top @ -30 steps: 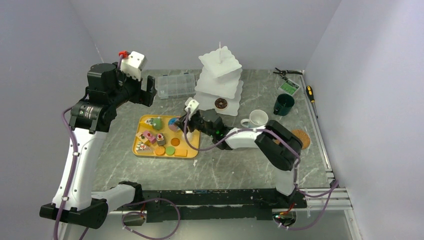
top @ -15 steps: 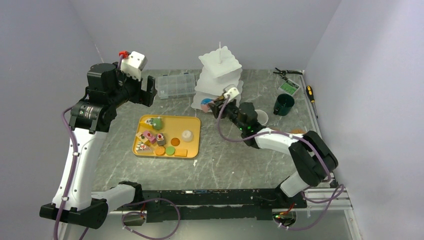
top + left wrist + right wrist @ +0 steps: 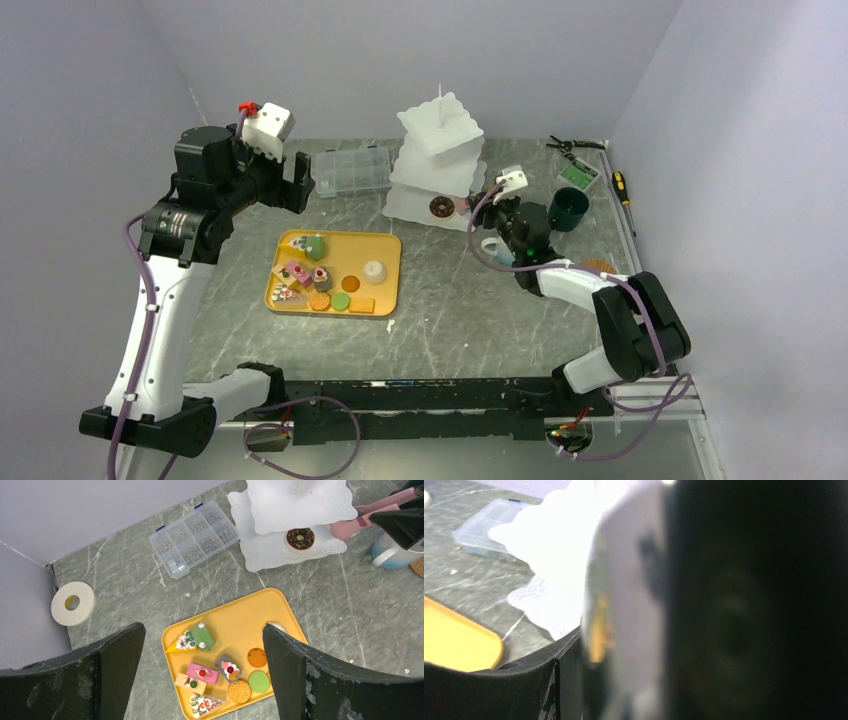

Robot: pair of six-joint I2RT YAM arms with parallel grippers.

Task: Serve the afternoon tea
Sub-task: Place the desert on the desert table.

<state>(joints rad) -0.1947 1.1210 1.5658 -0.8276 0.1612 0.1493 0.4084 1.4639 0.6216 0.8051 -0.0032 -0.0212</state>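
Observation:
The white three-tier stand point(image 3: 437, 165) stands at the back centre, with a chocolate donut point(image 3: 441, 207) on its bottom tier; the donut also shows in the left wrist view point(image 3: 300, 538). My right gripper point(image 3: 492, 205) is at the stand's right side, shut on pink tongs point(image 3: 367, 516) whose tips point(image 3: 345, 529) reach over the bottom tier. A pale blue bit shows under the tips; I cannot tell what it is. My left gripper point(image 3: 290, 180) is open and empty, high above the yellow tray point(image 3: 385, 250) of cake slices and biscuits point(image 3: 222, 672). The right wrist view is mostly blocked and blurred.
A white mug point(image 3: 392, 555) sits under my right arm, with a dark-green mug point(image 3: 567, 208) behind and a cork coaster point(image 3: 600, 266) at the right. A clear compartment box point(image 3: 350, 170) is at the back left. A tape roll point(image 3: 73, 603) and tools point(image 3: 622, 187) lie by the walls.
My right arm swung from the yellow tray to the stand's left front, then to its right side, carrying the tongs. The blue donut has left the tray. The left arm has not moved.

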